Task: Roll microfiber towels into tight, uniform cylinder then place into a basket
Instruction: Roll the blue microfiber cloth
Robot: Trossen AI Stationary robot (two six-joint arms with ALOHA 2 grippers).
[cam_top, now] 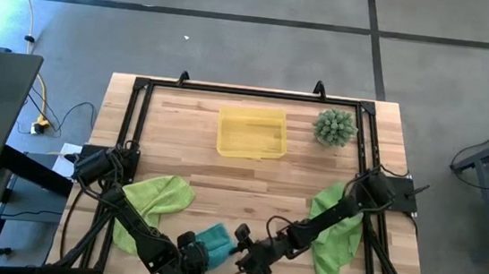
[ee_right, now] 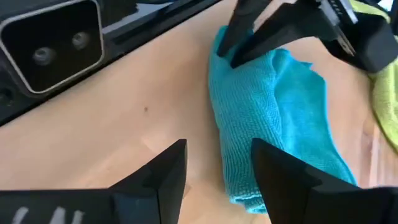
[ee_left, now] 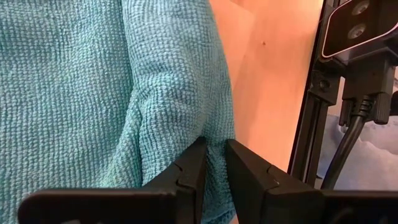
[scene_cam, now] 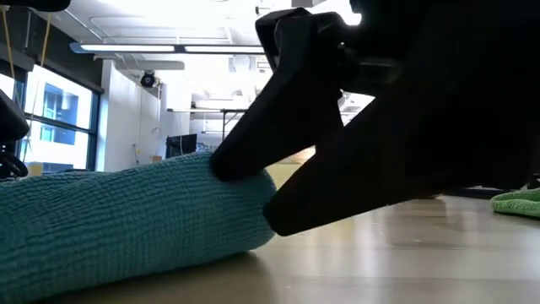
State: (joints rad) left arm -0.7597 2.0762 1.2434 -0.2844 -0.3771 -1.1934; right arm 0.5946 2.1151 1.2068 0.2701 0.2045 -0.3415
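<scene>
Two Grippers at the Teal Towel

Two grippers met at the teal towel (cam_top: pixel 215 238), which lay partly rolled at about six o'clock on the table (cam_top: pixel 295 173), near the front edge. From above, the left gripper (cam_top: pixel 190 251) sat at the towel's seven o'clock end and the right gripper (cam_top: pixel 242 241) just off its three o'clock end, but that view could not show how either pair of fingers stood.

The left wrist view settled the first: the left gripper (ee_left: pixel 214 163) had its fingers nearly together, pinching a fold of the teal cloth (ee_left: pixel 112 87) between them. The right wrist view settled the second: the right gripper (ee_right: pixel 217 163) stood open, nothing between its fingers, the towel's end (ee_right: pixel 267 124) beyond its fingertips.

At table height the towel (scene_cam: pixel 126 224) read as a thick roll with dark fingers (scene_cam: pixel 253 148) open at its right end, a shape hardly seen from overhead.

Solely the overhead view took in the rest: one lime-green towel (cam_top: pixel 160 196) spread at eight o'clock, another (cam_top: pixel 336 236) at four o'clock under the right arm, the yellow basket (cam_top: pixel 251 132) at twelve o'clock, and a spiky green plant (cam_top: pixel 334 127) at one o'clock.
</scene>
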